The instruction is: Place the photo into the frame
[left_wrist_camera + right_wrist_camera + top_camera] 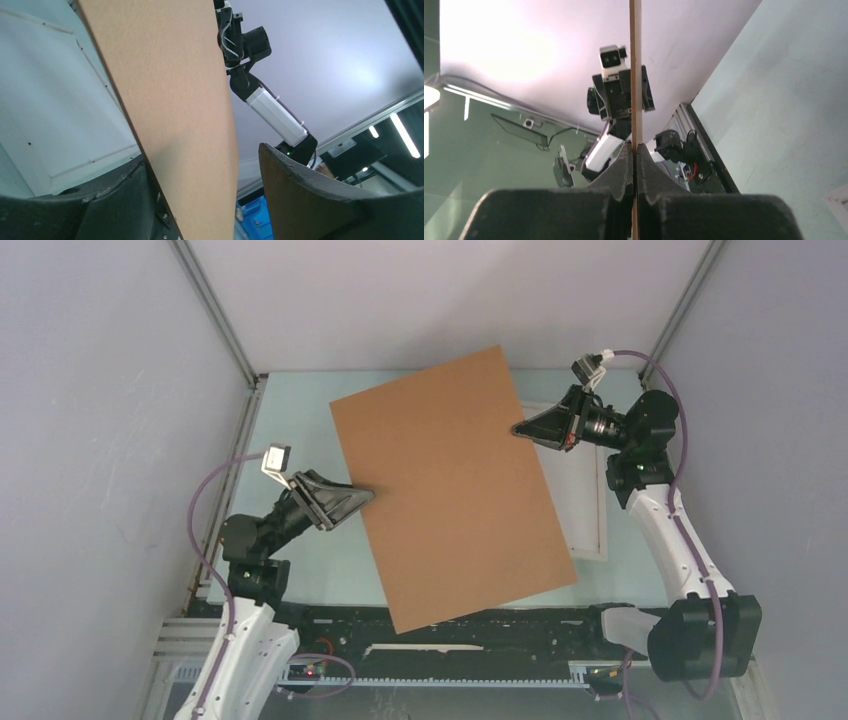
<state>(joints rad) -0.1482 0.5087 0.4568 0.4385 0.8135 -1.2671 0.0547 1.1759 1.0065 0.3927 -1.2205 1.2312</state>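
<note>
Tabletop (290,420): pale green, filling the middle of the top view between grey walls.
Backing board (450,490): plain brown sheet, the largest thing in the top view. It is lifted off the tabletop and turned so its corners point to the upper right and lower left. It covers the centre of the top view.
Frame (601,510): thin and white, lying flat on the tabletop at right of centre in the top view. Its left part is hidden under the board; only the right rail, the lower right corner and a strip of white inside them show.
Right end effector (518,428): at the board's upper right edge, above and to the left of the frame's visible rail and apart from it. In the right wrist view the fingers are pressed together (636,147) on the board's thin edge (636,75), pinching it.
Left end effector (368,496): at the board's left edge, well apart from the frame, with the whole board between them. In the left wrist view its fingers are spread (202,157). The board (175,100) passes between them, close against the left finger (120,195), with a clear gap to the right finger (300,190).
</note>
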